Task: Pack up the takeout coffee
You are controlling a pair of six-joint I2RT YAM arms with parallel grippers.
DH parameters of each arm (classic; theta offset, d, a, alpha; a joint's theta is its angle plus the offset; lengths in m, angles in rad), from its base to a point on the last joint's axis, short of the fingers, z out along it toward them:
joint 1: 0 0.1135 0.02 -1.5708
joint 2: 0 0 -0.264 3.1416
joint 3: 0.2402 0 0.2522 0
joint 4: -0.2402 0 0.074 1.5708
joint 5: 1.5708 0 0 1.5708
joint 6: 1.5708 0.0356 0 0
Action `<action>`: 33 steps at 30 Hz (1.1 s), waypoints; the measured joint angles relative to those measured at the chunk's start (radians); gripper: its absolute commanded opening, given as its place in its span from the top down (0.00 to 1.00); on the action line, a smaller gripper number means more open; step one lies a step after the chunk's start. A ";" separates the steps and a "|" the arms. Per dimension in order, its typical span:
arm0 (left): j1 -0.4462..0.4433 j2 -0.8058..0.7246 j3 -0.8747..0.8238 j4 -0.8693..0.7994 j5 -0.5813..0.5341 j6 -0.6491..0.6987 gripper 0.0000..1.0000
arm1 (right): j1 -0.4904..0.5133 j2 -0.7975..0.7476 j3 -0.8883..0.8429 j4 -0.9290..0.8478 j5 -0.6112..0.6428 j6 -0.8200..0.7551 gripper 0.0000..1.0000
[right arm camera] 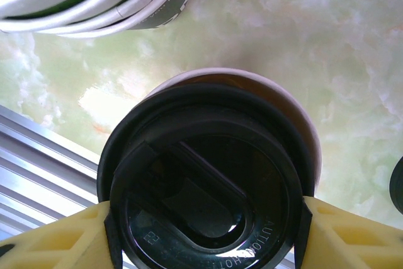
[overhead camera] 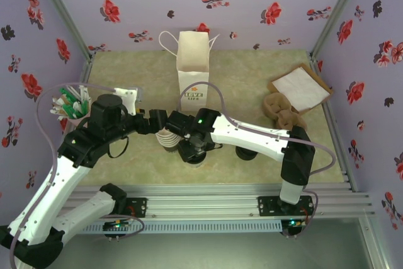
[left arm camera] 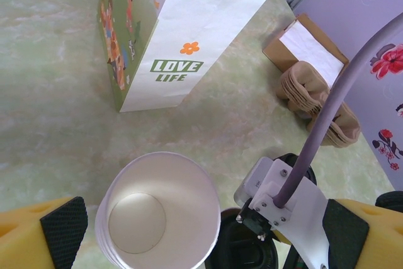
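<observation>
The takeout coffee (right arm camera: pixel 204 181), a pale cup under a round black lid, stands on the table near the front rail. My right gripper (right arm camera: pixel 204 218) is shut on it, a black pad pressed against each side of the lid. From above, the right gripper (overhead camera: pixel 192 148) covers the takeout coffee (overhead camera: pixel 196 157). Just to its left is a stack of lidless cups (left arm camera: pixel 157 212). My left gripper (left arm camera: pixel 203 231) hangs open above that stack, pads wide apart and touching nothing. The white paper bag (overhead camera: pixel 192 61) stands upright at the back centre, mouth open.
A box of white napkins (overhead camera: pixel 301 87) and brown cup carriers (overhead camera: pixel 283 110) lie at the right. A cup of green and white sticks (overhead camera: pixel 70 105) stands at the left wall. The aluminium rail (overhead camera: pixel 220 196) runs along the near edge.
</observation>
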 measured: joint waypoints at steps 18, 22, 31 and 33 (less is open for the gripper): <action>0.003 -0.003 0.000 0.000 -0.011 0.000 0.01 | 0.008 0.013 0.010 -0.002 0.007 0.000 0.36; 0.003 -0.003 0.000 0.000 -0.014 0.000 0.01 | 0.016 0.017 0.013 -0.006 0.019 0.000 0.36; 0.004 -0.005 0.000 0.000 -0.014 0.000 0.01 | 0.029 0.021 0.013 -0.013 0.048 0.000 0.36; 0.005 -0.005 0.000 0.000 -0.015 0.000 0.01 | 0.032 0.023 0.013 -0.012 0.052 0.000 0.36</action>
